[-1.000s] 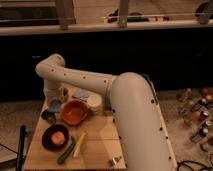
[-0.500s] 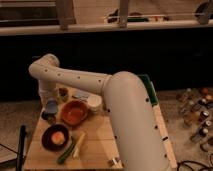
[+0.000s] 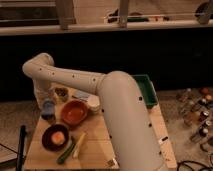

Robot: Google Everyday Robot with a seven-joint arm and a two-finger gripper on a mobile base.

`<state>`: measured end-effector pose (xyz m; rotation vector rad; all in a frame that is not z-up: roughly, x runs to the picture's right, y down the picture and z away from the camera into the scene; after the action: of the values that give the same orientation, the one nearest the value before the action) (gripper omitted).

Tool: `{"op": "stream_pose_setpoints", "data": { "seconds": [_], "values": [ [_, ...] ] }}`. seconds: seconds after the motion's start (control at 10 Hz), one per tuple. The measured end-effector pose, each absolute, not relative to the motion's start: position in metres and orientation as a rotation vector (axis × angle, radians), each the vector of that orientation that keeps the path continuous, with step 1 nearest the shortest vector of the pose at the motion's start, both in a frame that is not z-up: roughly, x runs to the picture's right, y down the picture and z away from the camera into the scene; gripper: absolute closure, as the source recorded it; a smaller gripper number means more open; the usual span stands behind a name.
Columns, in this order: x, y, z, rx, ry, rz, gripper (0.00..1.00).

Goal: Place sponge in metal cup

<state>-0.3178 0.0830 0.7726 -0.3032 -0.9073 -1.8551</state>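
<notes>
The pale blue sponge (image 3: 48, 106) sits at the tip of my gripper (image 3: 48, 109), which hangs down from the wrist over the table's far left edge and is shut on it. The sponge is held a little above the table top. The metal cup (image 3: 61, 93), small, round and dark inside, stands on the table behind and to the right of the gripper, apart from it. The orange bowl (image 3: 74, 112) lies just right of the gripper.
A dark bowl (image 3: 55, 138) holding an orange fruit is at the front left. A green and a yellow stick-like item (image 3: 73, 149) lie beside it. A white cup (image 3: 93, 103), a flat grey-blue item (image 3: 82, 95) and a green bin (image 3: 148, 90) are at the back. My arm covers the table's middle.
The arm's elbow has swung left and slightly up. The gripper with the sponge has shifted a little left and stays near the table's left edge.
</notes>
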Motion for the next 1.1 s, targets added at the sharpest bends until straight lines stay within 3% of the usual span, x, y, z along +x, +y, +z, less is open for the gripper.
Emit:
{"op": "stream_pose_setpoints", "data": {
  "seconds": [0.2,0.8,1.1],
  "values": [
    [-0.318,0.084,0.770,-0.308,-0.929,-1.862,0.89],
    [-0.326,0.099,0.763,-0.339,-0.986,-1.877,0.26],
    [-0.325,0.099,0.767,-0.351,-0.995,-1.865,0.20]
  ]
}}
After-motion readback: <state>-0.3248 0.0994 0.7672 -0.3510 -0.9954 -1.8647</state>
